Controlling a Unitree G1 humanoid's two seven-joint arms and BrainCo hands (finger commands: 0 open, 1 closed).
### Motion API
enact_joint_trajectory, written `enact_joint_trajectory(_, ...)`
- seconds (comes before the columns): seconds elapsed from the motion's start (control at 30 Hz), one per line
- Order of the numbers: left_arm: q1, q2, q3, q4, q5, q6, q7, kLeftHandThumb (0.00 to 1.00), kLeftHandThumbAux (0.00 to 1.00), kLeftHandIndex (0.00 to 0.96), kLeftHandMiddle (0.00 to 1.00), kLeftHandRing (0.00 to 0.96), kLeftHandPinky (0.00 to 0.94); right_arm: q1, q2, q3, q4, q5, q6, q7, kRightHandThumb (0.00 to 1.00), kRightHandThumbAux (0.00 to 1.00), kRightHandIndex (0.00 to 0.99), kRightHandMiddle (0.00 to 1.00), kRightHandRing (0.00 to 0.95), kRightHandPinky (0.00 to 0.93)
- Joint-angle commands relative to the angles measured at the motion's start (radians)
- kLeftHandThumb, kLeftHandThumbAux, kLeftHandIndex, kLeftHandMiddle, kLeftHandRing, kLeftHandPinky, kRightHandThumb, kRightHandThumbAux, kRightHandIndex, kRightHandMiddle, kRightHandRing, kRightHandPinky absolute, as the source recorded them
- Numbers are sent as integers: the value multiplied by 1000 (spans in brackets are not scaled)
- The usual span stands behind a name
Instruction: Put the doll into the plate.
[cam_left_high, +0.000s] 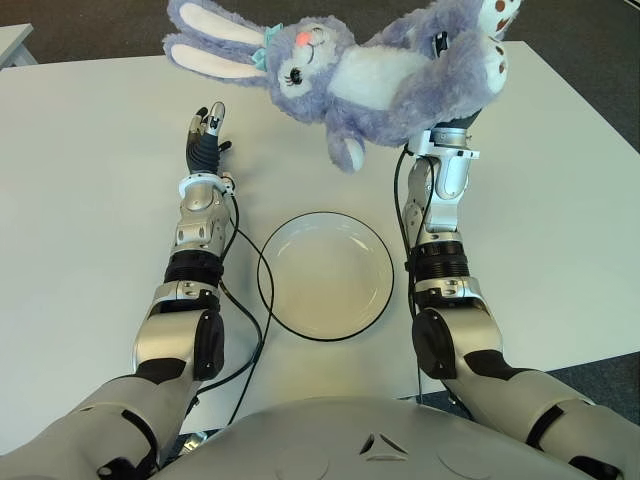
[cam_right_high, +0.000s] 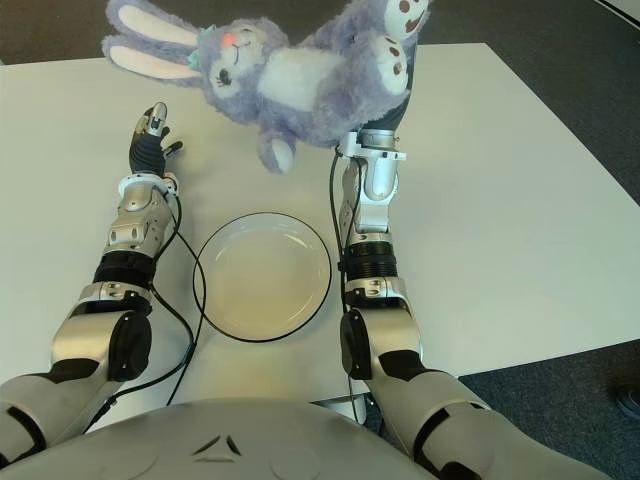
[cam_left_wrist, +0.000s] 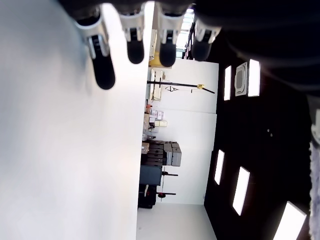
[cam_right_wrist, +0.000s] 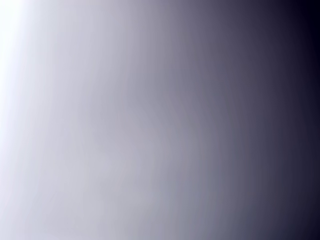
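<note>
The right hand (cam_left_high: 447, 60) is raised well above the table, at the far right of centre, and is mostly buried in plush; a dark fingertip shows through the fur, so the doll is judged to be clasped around its lower body. The right wrist view gives only a blank grey blur, prob. fur pressed against the lens, so the finger positions can't be confirmed there.

The doll (cam_left_high: 350, 70), a lilac-and-white bunny w/ long ears and a teal bow, is held in the air, lying sideways: head and ears point toward the robot's left, feet toward the right. No part of it touches the table.

The plate (cam_left_high: 372, 305), white w/ a dark rim, sits empty on the white table (cam_left_high: 80, 200), between the two forearms and nearer the robot's body than the doll.

The left hand (cam_left_high: 206, 135) is seen to the left of the plate, fingers extended and holding nothing; in its wrist view the fingertips (cam_left_wrist: 104, 75) are seen straight, next to the tabletop.

Progress: pickup and lift are done. Left to do: the doll is to be brought back over the plate, lowered and released.
</note>
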Motion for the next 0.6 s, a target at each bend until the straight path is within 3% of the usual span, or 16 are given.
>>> enact_joint_trajectory(0.03, 26, 1, -5, 32, 6, 34, 5, 0, 391, 0, 90, 54, 0, 30, 21, 10, -28, 29, 11, 11, 840, 682, 388, 516, 772, 863)
enact_joint_trajectory(0.3, 26, 3, -4, 36, 5, 31, 3, 0, 391, 0, 94, 57, 0, 58, 30, 27, -54, 45, 15, 36, 853, 673, 425, 615, 824, 855)
enact_joint_trajectory(0.33, 26, 3, -3, 36, 4, 30, 2, 0, 390, 0, 94, 56, 0, 61, 30, 29, -56, 48, 15, 40, 850, 671, 440, 522, 828, 855)
enact_joint_trajectory(0.53, 25, 2, -2, 38, 2, 27, -1, 0, 391, 0, 93, 54, 0, 85, 32, 44, -74, 63, 5, 67, 848, 671, 444, 490, 840, 855)
enact_joint_trajectory(0.57, 25, 2, -2, 39, 2, 28, 0, 0, 390, 0, 95, 55, 0, 89, 32, 46, -76, 62, 3, 70, 752, 701, 435, 724, 854, 867)
enact_joint_trajectory(0.6, 26, 1, -3, 37, 2, 28, 1, 0, 390, 0, 96, 56, 0, 93, 31, 48, -79, 63, 2, 73, 727, 708, 433, 787, 860, 871)
